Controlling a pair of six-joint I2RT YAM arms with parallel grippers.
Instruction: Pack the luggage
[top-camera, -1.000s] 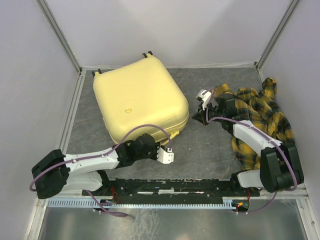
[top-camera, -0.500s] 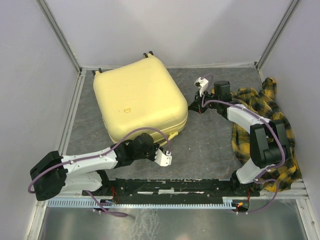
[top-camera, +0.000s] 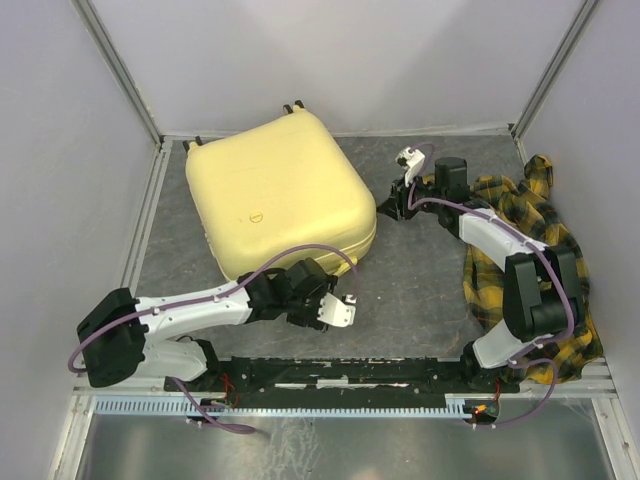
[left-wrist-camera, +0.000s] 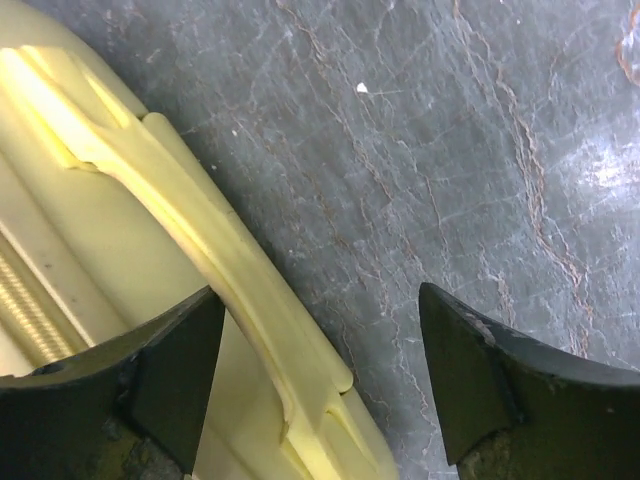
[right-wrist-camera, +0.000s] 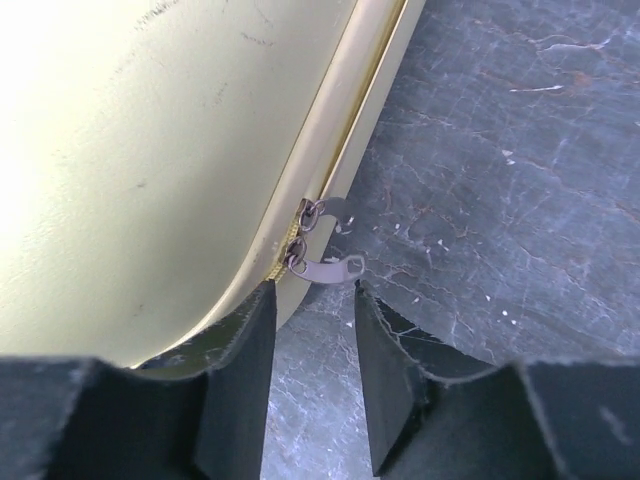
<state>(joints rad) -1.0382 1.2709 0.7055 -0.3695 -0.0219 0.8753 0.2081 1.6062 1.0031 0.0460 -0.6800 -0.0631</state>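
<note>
Top external view: luggage lies closed on the surface, left of centre, with a plaid shirt unpacked at right. Right claw, jaws narrow and empty, faces the case's right corner. The zipper pulls hang just beyond its fingertips, and the seam runs away from it. Left claw, jaws wide, stands over the handle at the near edge, gripping nothing. Assessment: the right arm is nearer the pulls.
</note>
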